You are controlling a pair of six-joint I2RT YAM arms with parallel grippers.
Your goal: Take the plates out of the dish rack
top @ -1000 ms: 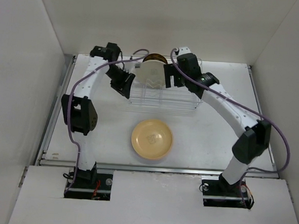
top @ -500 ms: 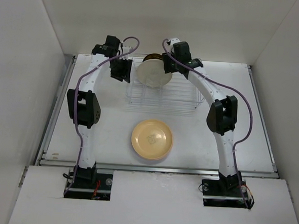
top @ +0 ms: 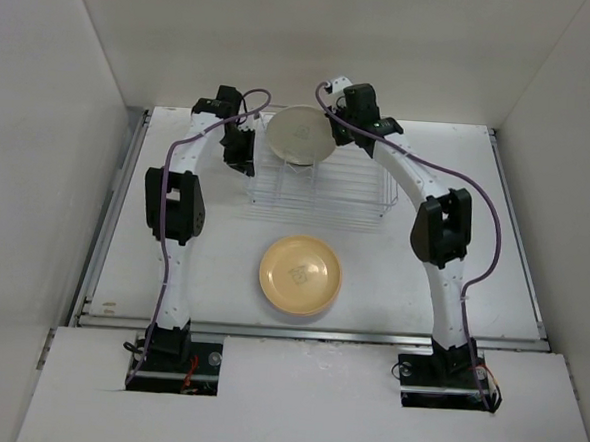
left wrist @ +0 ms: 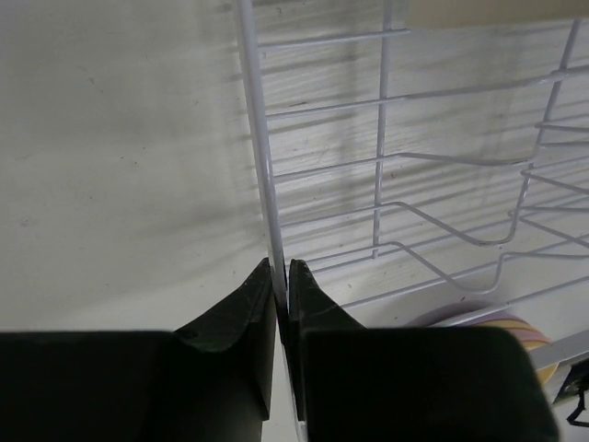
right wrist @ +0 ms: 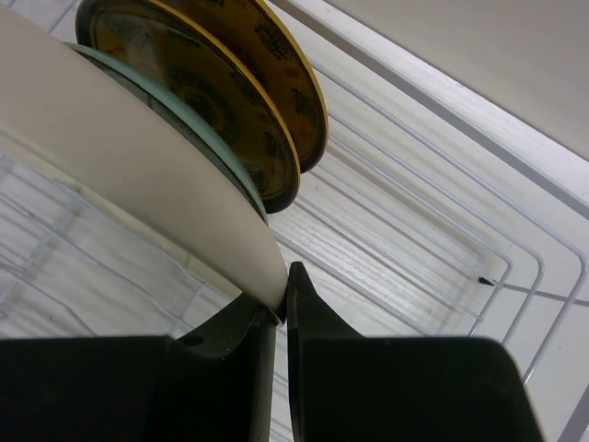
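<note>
My right gripper (top: 330, 139) is shut on the rim of a cream plate (top: 300, 136), holding it upright in the back of the dish rack (top: 361, 200). In the right wrist view the fingers (right wrist: 281, 299) pinch the cream plate (right wrist: 110, 147) at its lower edge. Behind it stand a thin teal plate edge (right wrist: 189, 118) and two brown-and-yellow plates (right wrist: 267, 55). My left gripper (top: 243, 156) is at the rack's left end. In the left wrist view it (left wrist: 282, 281) is shut on the dish rack's upright rim wire (left wrist: 260, 175).
A yellow plate (top: 300, 274) lies flat on the table in front of the rack, between the two arms. White walls close in the table at the back and on both sides. A striped plate edge (left wrist: 515, 330) shows through the rack's wires.
The right gripper has shut on the cream plate, which is still in the rack. The left gripper has moved in to the rack's left end and shut on its wire.
</note>
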